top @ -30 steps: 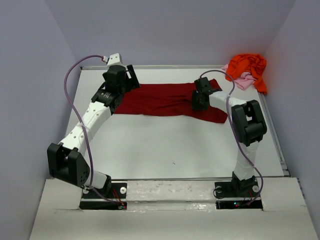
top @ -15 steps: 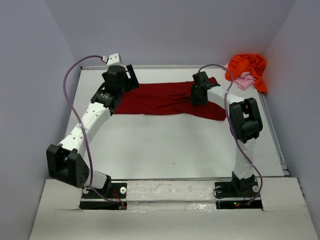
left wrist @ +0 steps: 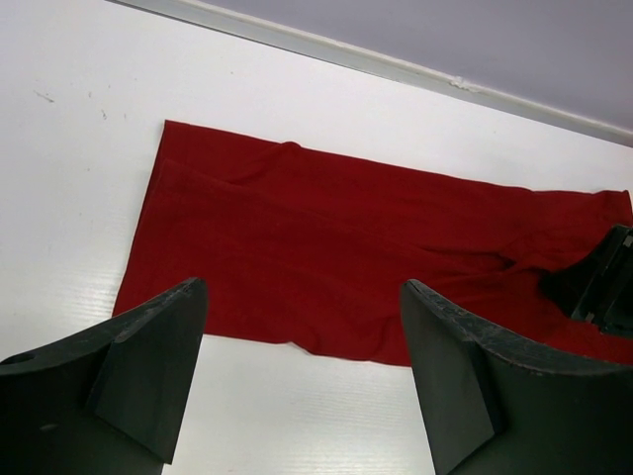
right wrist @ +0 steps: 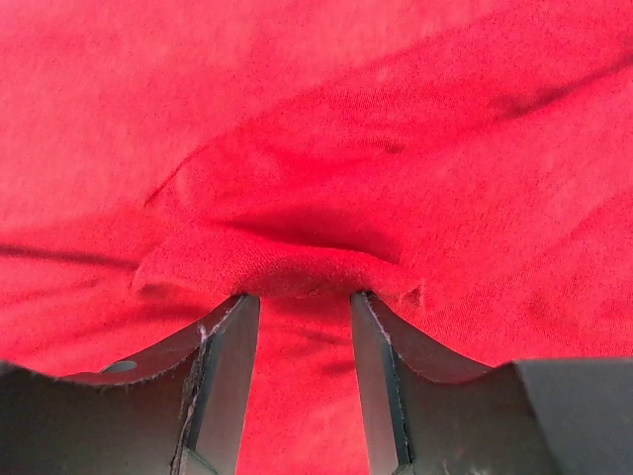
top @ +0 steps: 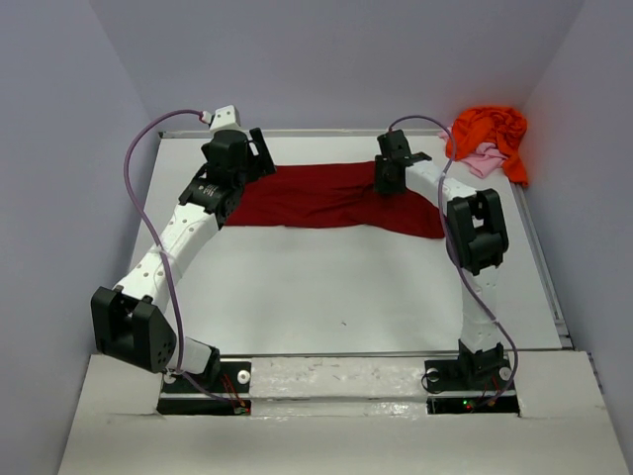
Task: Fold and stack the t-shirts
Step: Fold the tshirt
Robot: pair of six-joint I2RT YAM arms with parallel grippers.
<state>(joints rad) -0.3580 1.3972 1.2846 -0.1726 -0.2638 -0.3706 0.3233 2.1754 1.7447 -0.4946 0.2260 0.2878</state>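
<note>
Crimson t-shirt (top: pixel 316 198) lies flat along the counter's (top: pixel 346 287) far edge. Left gripper (left wrist: pixel 302 297) is released above its left end. Right gripper (right wrist: pixel 305 297) is parted astride a raised fold, not clamped. Recommendation: close squarely on both layers before lifting.

Crimson t-shirt (top: pixel 316 198), bright orange t-shirt (top: pixel 490 129), pale pink t-shirt (top: pixel 483 160), white table (top: pixel 346 287), lilac walls (top: pixel 59 198).

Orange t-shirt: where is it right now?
In the top view, the orange t-shirt sits crumpled in the far right corner of the table, partly over the pale pink t-shirt and apart from the dark red t-shirt.
</note>
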